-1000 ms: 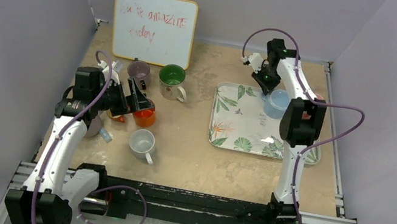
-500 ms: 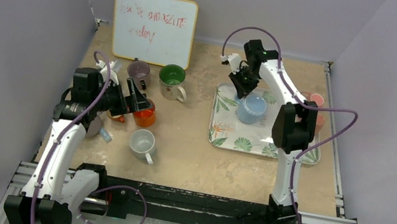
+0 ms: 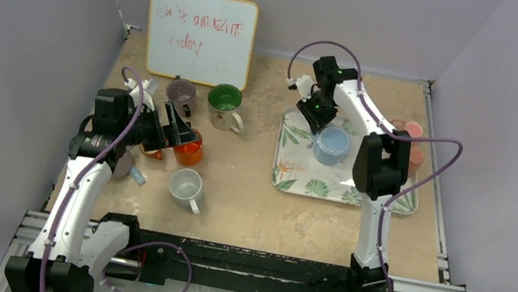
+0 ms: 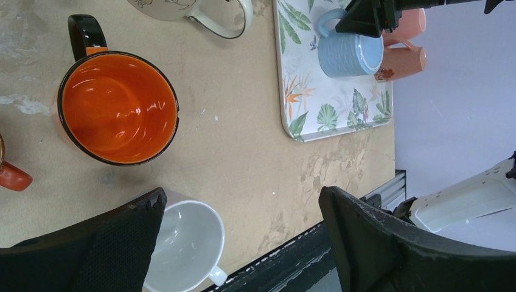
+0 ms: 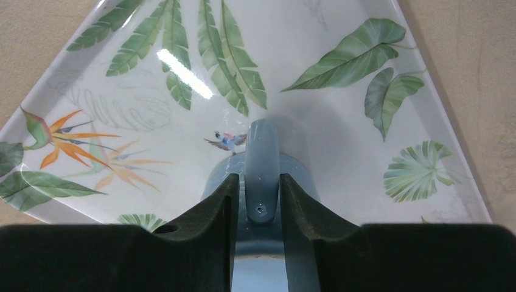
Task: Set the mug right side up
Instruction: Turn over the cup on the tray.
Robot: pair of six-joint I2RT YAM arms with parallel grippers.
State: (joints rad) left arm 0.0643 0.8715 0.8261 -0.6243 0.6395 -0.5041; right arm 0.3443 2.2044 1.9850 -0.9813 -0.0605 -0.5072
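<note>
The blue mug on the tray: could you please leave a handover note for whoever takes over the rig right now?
Right pincer: fingers either side of the handle of the blue mug; gripping or releasing, unclear.
Left pincer: open, empty, near the orange mug.
Blue mug stands on the leaf tray, apparently mouth down.
To do: confirm that, let go, withdraw.

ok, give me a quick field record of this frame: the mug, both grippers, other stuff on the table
blue mug: stands on end on the tray, toward its back edge; apparently mouth down
right gripper: fingers either side of the handle; whether they press on it is unclear
left gripper: wide open, empty, above the orange mug and white mug, both opening up
other: green mug and purple mug in front of the whiteboard
</note>
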